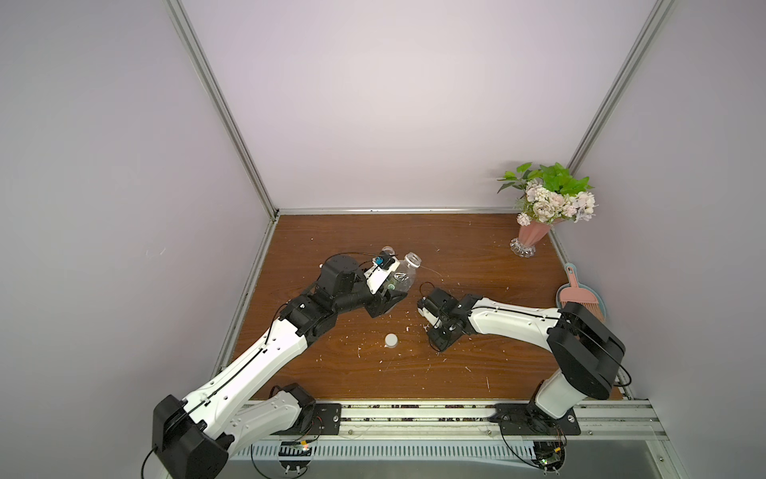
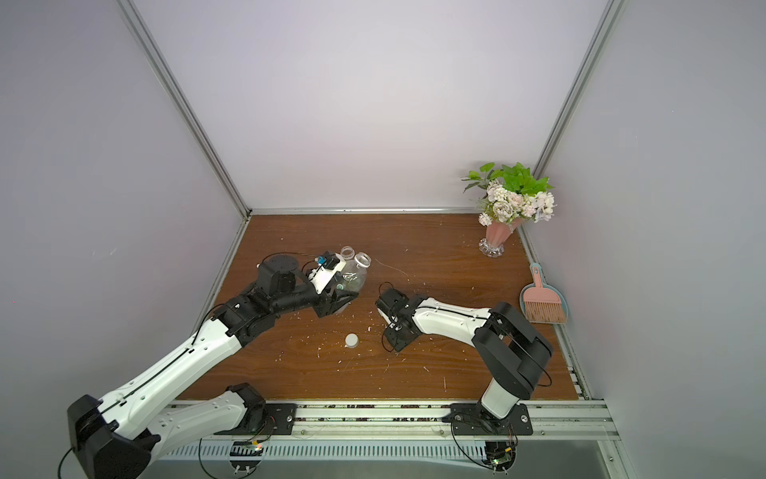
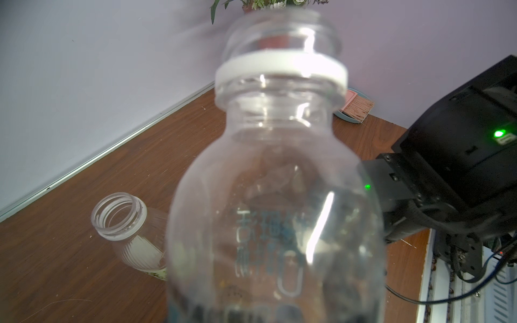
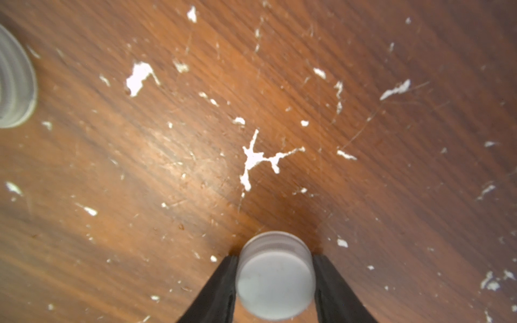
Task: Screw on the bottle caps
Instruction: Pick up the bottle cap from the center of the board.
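Right end effector (image 4: 275,258): its two dark fingers (image 4: 221,285) press against opposite sides of the gripped cap (image 4: 275,275), a round white screw cap with its flat top toward the wrist camera. The close view is blurred, so it cannot be told whether this cap rests on the tabletop (image 4: 167,173) or sits just clear of it. In both top views it is hidden beneath the right wrist.

Loose cap (image 1: 391,340): of the same kind, lying on the tabletop between the two arms, apart from both; its ribbed side shows at the edge of the right wrist view (image 4: 14,81).

Left end effector (image 1: 393,295): closed part-way around the lower body of the held bottle (image 1: 404,275), a clear wide-necked bottle with faint bluish lettering, carried tilted with its uncapped mouth toward the back wall. A white ring (image 3: 279,72) circles its neck.

Standing bottle (image 3: 128,223): clear, uncapped, with a yellow-green label edge low on its body; it stands on the tabletop just behind the left wrist, near the held bottle.

Surroundings: white crumbs (image 4: 253,159) scattered over the wood; a pink vase (image 1: 530,234) of flowers in the far right corner; a pink brush and dustpan (image 1: 578,296) at the right edge.
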